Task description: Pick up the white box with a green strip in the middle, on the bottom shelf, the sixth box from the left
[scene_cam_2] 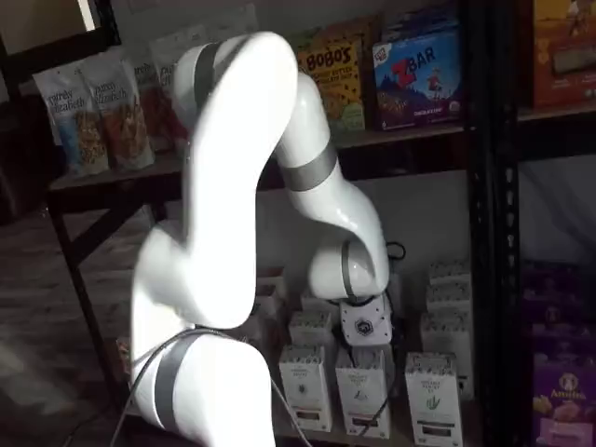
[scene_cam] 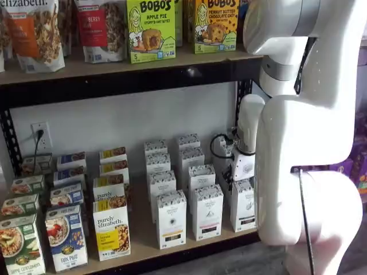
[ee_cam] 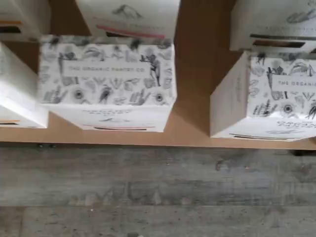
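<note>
Wrist view shows the approach above the white box (ee_cam: 106, 81); tool (scene_cam: 241, 172) state unclear, next descend squarely.

The white box (scene_cam: 243, 207) (scene_cam_2: 433, 402) is a tall, narrow carton standing upright, with a dark speckled top, a small green emblem mid-face and a short dark strip below. It stands at the 3 o'clock end of the front row on the bottom shelf (scene_cam: 141, 236), a pale wooden board with a black rail.

White arm (scene_cam_2: 233, 233) bent downward — pincer fingers hidden from sight.
</note>
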You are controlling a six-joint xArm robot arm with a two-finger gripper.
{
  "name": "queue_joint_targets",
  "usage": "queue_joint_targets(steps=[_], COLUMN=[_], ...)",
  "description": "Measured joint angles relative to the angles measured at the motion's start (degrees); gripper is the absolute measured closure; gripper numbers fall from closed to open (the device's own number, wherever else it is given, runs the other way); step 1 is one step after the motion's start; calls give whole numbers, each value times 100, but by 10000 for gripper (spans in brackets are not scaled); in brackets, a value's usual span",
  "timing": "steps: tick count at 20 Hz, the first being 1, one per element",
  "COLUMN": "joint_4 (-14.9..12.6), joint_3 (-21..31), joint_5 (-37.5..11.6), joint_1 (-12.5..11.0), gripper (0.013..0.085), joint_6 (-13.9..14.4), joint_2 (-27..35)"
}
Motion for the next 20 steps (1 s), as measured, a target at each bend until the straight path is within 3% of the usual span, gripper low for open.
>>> queue_joint_targets(steps=[5,7,12,17,20], joint_4=[-265,-239,574,930,997], joint_3=[-573,-802,-1469,-2010,-2244], joint_5=[30,29,101,310,358], joint_1=[-210,-282,-369,-420,-446], gripper=[130,130,130,130,130], joint_6=[54,-46,-939,-1340,-1429], joint_2=[550,753,1280,1633,1784])
